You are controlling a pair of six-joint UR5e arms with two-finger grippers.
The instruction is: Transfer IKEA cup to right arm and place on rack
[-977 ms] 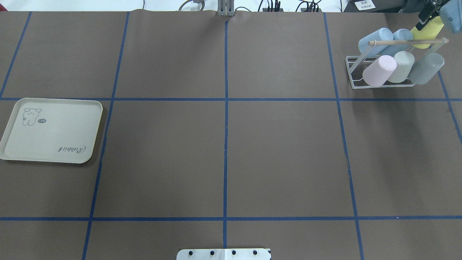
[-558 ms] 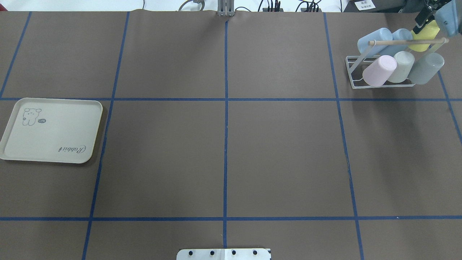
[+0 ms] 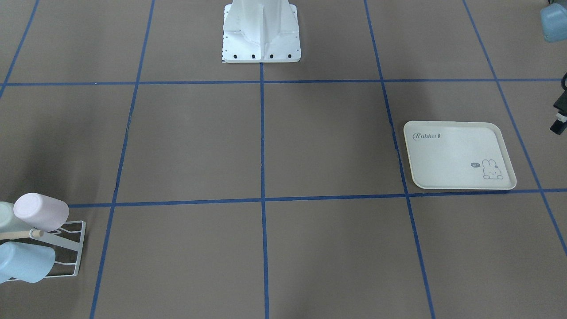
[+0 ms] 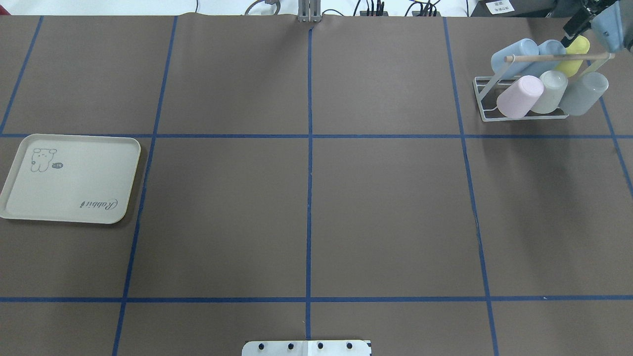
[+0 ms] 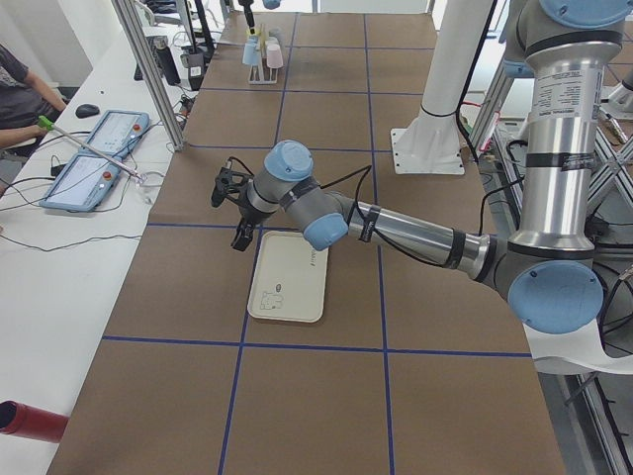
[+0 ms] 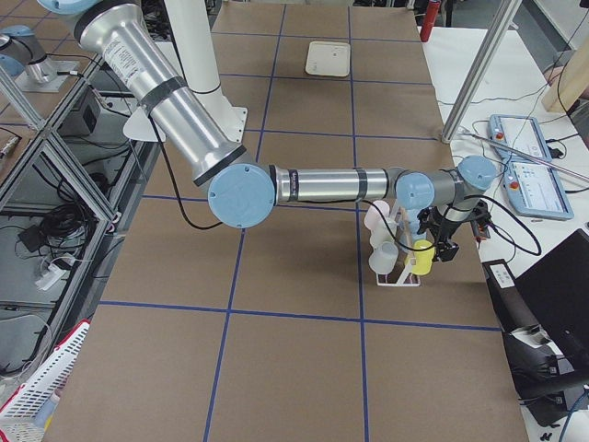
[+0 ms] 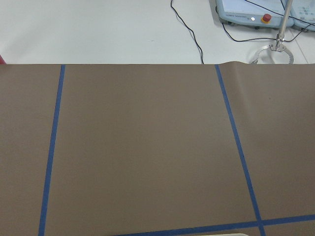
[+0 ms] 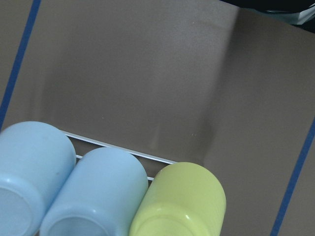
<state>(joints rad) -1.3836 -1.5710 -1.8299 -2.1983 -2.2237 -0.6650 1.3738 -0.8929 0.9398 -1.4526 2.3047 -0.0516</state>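
- Right gripper [image 6: 444, 247]: sits at the far edge of the rack [image 4: 479, 99], just beside the yellow cup [image 4: 577, 47]. The fingers are spread, not pinching.
- Left gripper [image 5: 227, 213]: well apart from the rack, at the opposite end of the table by the tray [image 4: 74, 183]. It's wide open, and nothing shows in it.
- Yellow cup: on the rack's back row, tilted with its base up, in the end slot next to the two blue cups [image 8: 93, 191]. It looks seated, so my read is that the step is release and clear.
- To do it well:
  - Open fully before moving.
  - Back off along the cup's axis, away from the rack, with no sideways sweep.
  - Stay clear of the wooden rod [image 4: 539, 58]; a snag there would likely drag the whole rack.
  - Don't nudge the neighbouring blue cup.
- Right wrist view only: the yellow cup's base lines up with the two blue cups, with rack wire under them.
- Overhead only: the rod crosses in front of the yellow cup, and the rack's front row shows, including the pink cup [image 4: 519, 96].
- Exterior right only: it shows how close the gripper is to the cup.
- Front-facing view: it crops the rack, so neither the yellow cup nor the right gripper shows.
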